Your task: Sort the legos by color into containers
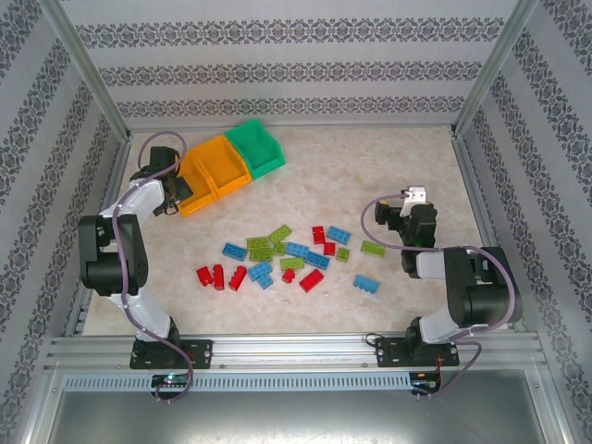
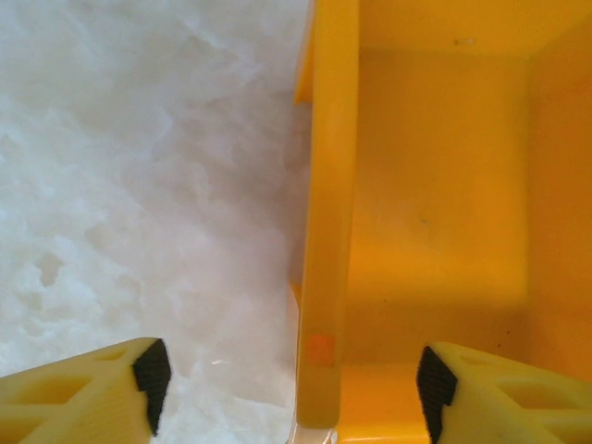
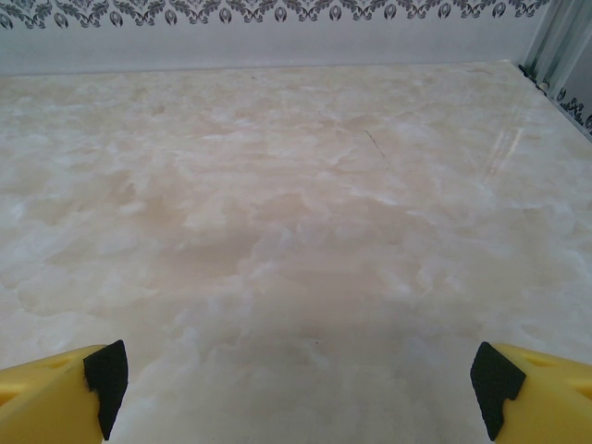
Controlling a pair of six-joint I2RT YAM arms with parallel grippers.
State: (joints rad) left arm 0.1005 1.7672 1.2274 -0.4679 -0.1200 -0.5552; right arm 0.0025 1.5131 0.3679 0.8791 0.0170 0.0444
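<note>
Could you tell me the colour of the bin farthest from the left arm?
That bin is green; top external view.

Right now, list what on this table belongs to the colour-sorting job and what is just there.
Job:
red studded plastic bricks
lime green studded plastic bricks
light blue studded plastic bricks
two orange open-top plastic bins
green open-top plastic bin

Just there:
pale marbled tabletop
patterned wall panels
aluminium frame rail
purple cables
</note>
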